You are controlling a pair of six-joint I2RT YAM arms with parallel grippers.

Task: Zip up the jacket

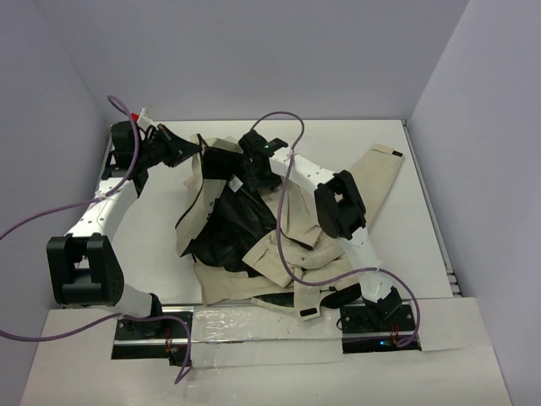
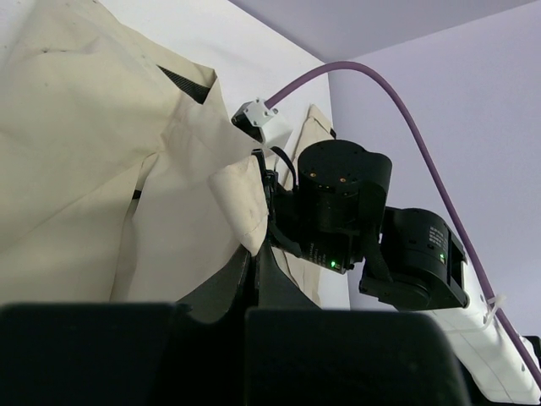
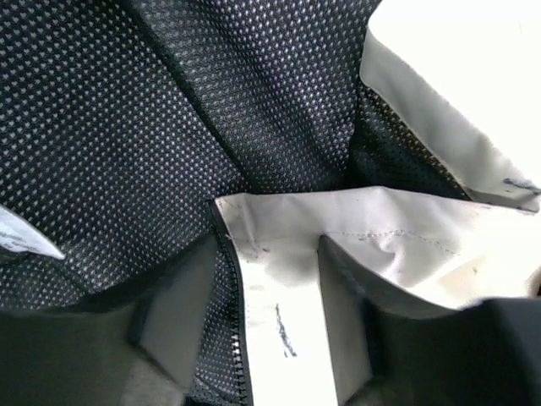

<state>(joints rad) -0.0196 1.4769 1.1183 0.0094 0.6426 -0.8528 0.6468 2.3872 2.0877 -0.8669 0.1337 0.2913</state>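
Note:
The beige jacket (image 1: 279,245) lies crumpled mid-table with its black mesh lining (image 1: 232,228) exposed. My left gripper (image 1: 188,153) is at the jacket's far left edge. In the left wrist view it (image 2: 254,254) is shut on a fold of beige fabric (image 2: 241,203). My right gripper (image 1: 254,169) reaches over the jacket's far side. In the right wrist view it (image 3: 262,292) is open, its fingers (image 3: 177,300) either side of a beige front edge (image 3: 287,254) with dark zipper teeth (image 3: 237,330). A white label (image 3: 25,241) shows on the lining.
A sleeve (image 1: 380,173) stretches toward the far right. The right arm's wrist (image 2: 342,207) sits close beside my left gripper. Purple cables (image 1: 283,127) loop over both arms. White walls enclose the table on three sides.

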